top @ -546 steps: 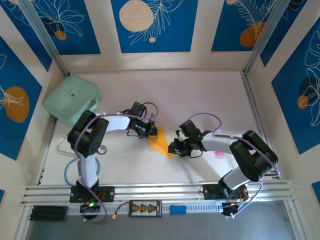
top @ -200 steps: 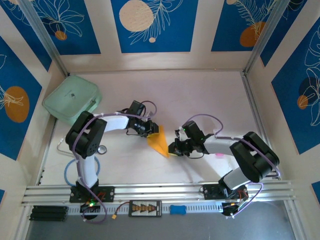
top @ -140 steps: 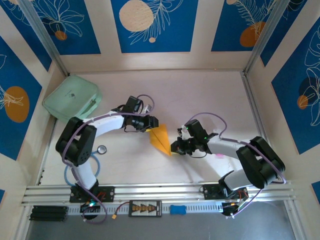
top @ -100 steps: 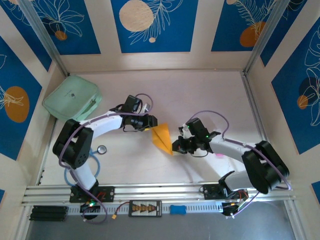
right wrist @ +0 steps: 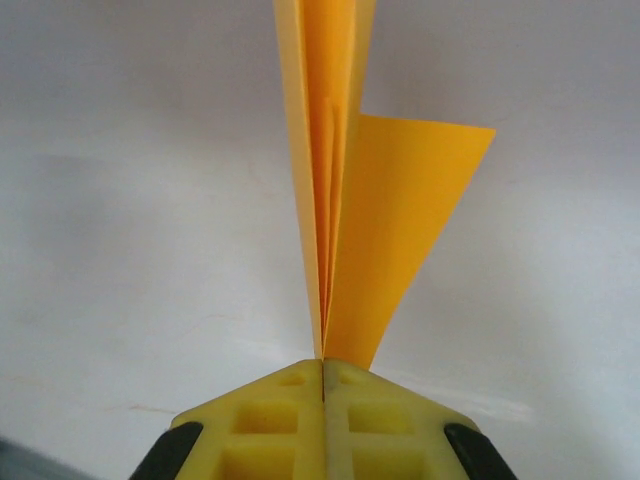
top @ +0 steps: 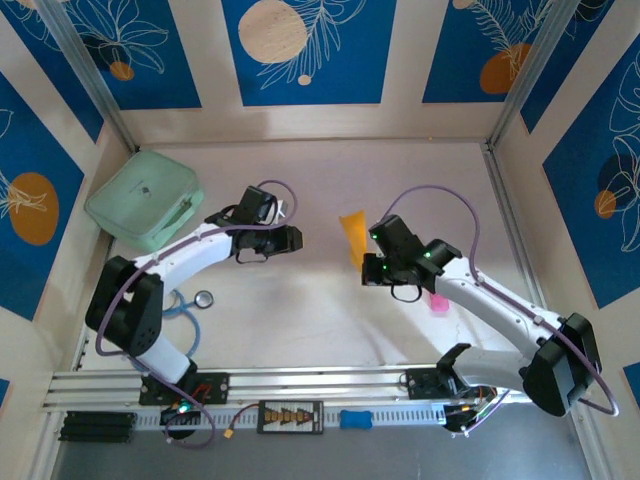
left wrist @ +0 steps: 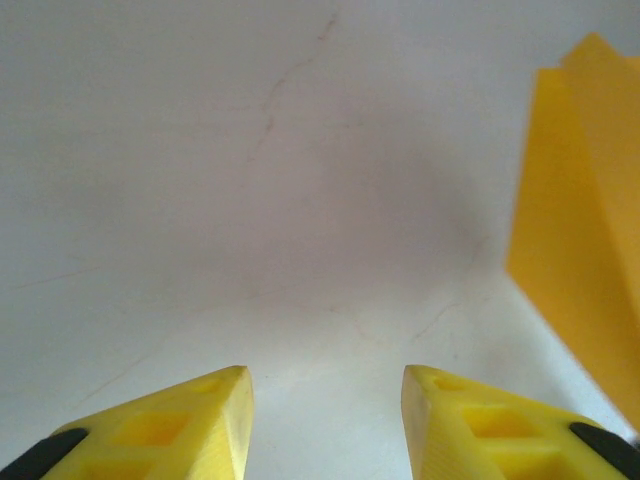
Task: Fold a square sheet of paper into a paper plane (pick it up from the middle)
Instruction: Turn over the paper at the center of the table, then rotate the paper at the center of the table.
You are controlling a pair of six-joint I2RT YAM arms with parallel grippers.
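Note:
The orange-yellow paper plane [top: 352, 235] is a folded, creased piece standing on edge above the table's middle. My right gripper [top: 366, 262] is shut on its lower end. In the right wrist view the folded layers [right wrist: 335, 200] rise straight up from between the closed jaws [right wrist: 323, 375], with one flap splaying to the right. My left gripper [top: 296, 238] stands a little to the left of the paper, apart from it, open and empty. In the left wrist view its yellow fingertips [left wrist: 215, 410] frame bare table, and the paper [left wrist: 580, 230] hangs at the right edge.
A mint-green case [top: 145, 195] lies at the back left corner. A small pink object [top: 437, 300] sits on the table under my right arm. A stethoscope with a blue tube lies near the left arm's base. Walls enclose the table on three sides.
My left gripper has let go of the paper, opened and drawn back to the left. My right gripper has lifted the folded paper off the table and carried it toward the back.

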